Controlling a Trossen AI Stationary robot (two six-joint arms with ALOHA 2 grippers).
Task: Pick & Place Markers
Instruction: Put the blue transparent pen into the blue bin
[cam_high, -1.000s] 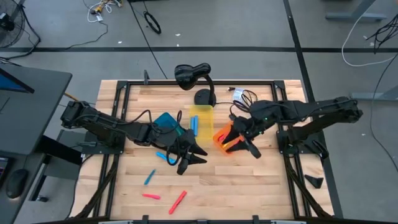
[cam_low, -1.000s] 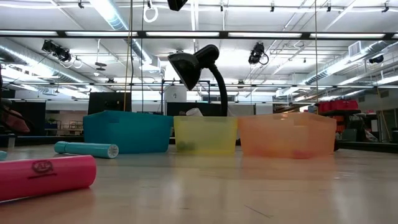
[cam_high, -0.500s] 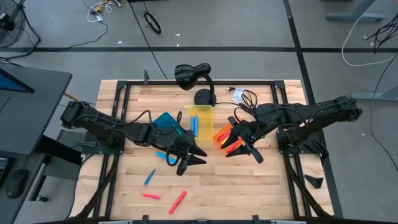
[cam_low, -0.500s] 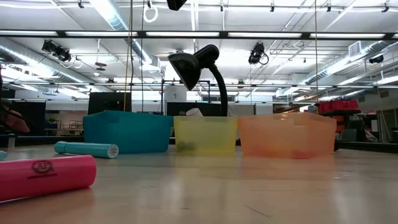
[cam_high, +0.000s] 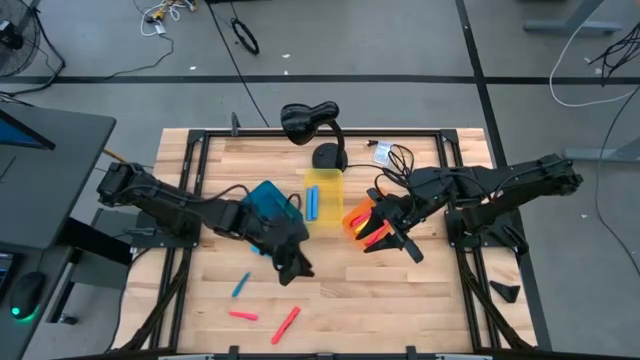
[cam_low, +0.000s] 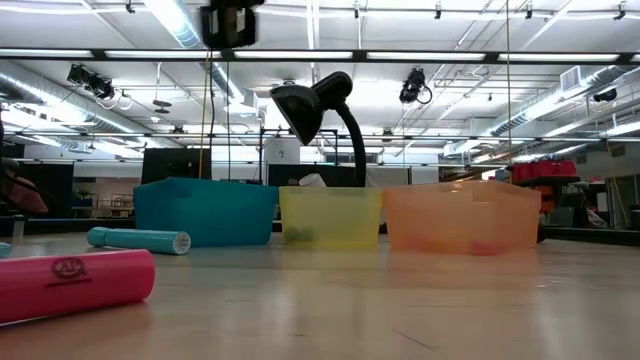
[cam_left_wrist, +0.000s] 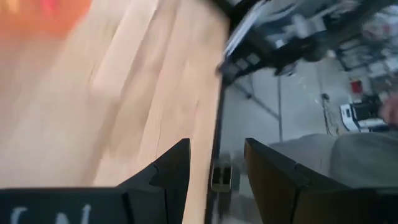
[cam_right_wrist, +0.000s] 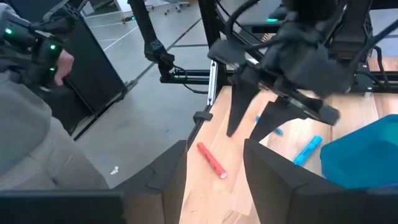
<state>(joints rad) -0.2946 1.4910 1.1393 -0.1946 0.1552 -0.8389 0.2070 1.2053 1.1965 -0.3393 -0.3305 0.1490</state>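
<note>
Several markers are lying loose on the worktop, with others sitting in the yellow bin and orange bin. The left gripper is hovering above the loose ones, fingers parted and empty. The right gripper is hanging beside the orange bin, fingers apart, gripping nothing.

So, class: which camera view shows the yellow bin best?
The low view: the yellow bin stands side-on and unblocked between the blue bin and the orange bin. The high view shows it from above, small, beside the lamp base. Neither wrist view shows it.
</note>
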